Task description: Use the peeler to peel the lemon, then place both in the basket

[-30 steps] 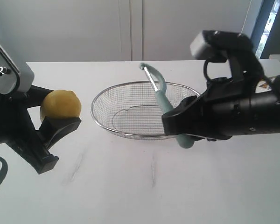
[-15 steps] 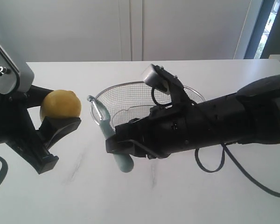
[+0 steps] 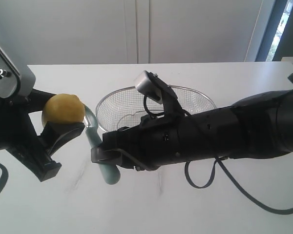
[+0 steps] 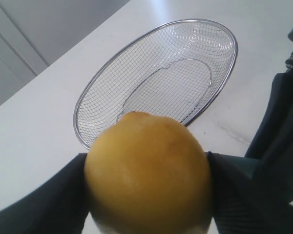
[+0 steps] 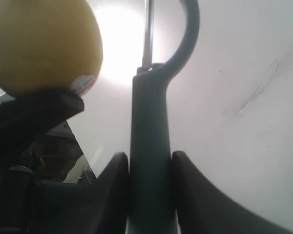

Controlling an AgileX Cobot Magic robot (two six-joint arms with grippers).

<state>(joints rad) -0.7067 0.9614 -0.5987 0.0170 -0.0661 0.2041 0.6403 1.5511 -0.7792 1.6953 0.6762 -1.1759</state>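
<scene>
My left gripper (image 3: 61, 117) is shut on the yellow lemon (image 3: 63, 108), held above the table at the left; up close the lemon (image 4: 149, 170) fills the span between both fingers. The right arm reaches across the middle, and its gripper (image 3: 103, 155) is shut on the teal handle of the peeler (image 3: 98, 148). The peeler's looped head stands right beside the lemon's lower right side. In the right wrist view the peeler (image 5: 150, 146) is pinched between two dark fingers, with the lemon (image 5: 41, 44) just beyond its blade. The wire mesh basket (image 3: 107, 100) lies behind, partly hidden by the right arm.
The basket (image 4: 161, 87) holds nothing in the left wrist view. A cable loop (image 3: 200, 175) hangs under the right arm. White table (image 3: 151, 204) stretches to the front; a white wall and cabinet stand behind.
The right arm has swept left across the basket, carrying the peeler from over the basket to right beside the lemon. The left gripper and lemon have stayed still.
</scene>
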